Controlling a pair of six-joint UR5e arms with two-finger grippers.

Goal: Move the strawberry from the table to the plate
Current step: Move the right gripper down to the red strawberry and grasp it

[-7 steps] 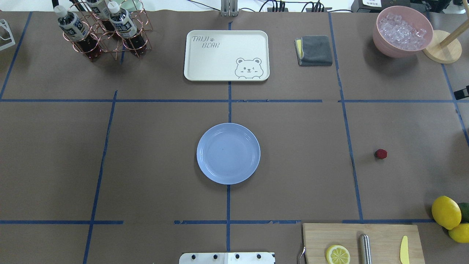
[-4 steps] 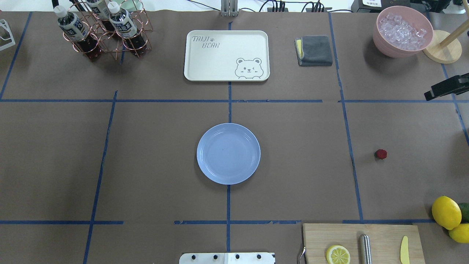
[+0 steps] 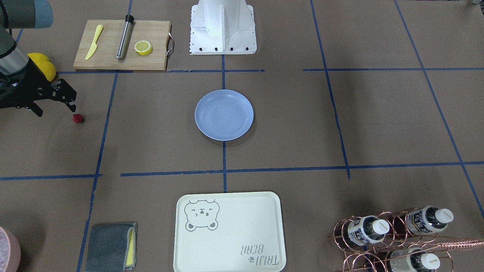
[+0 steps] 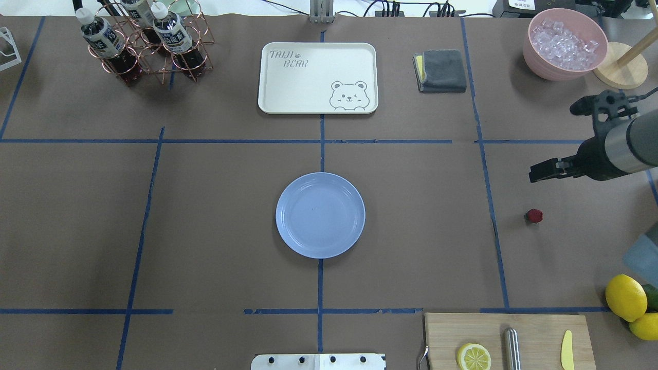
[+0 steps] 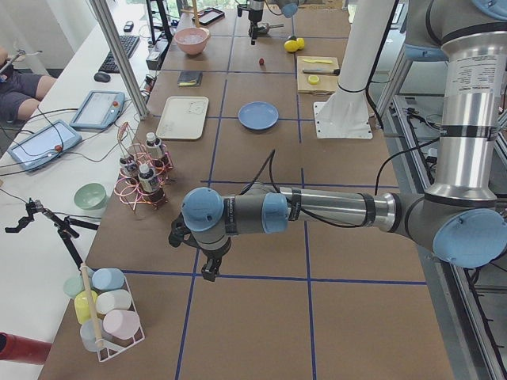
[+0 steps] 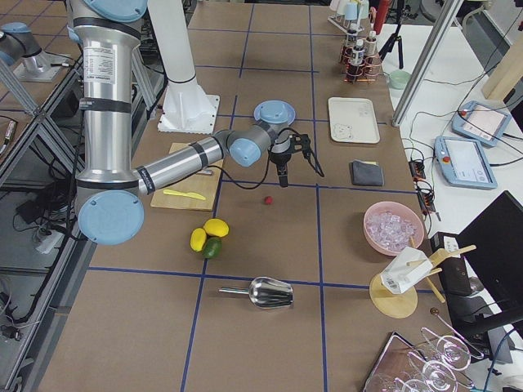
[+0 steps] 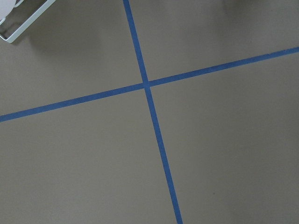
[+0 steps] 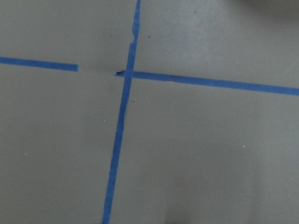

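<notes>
The strawberry is a small dark-red berry lying on the brown table in the right-hand section, also visible in the front view. The light-blue plate sits bare at the table's centre. My right gripper hovers open, fingers spread wide, a little beyond the strawberry and slightly to its right; nothing is between its fingers. One fingertip is close above the berry in the front view. My left gripper shows only in the exterior left view, far from the plate, and it is open.
A cutting board with a lemon half, a metal rod and a yellow knife lies near the robot. Whole lemons sit right of it. A pink ice bowl, grey cloth, bear tray and bottle rack line the far side.
My right arm has come in from the right edge and moved left, so its open gripper now hangs near the strawberry. Strawberry and plate have not moved.
</notes>
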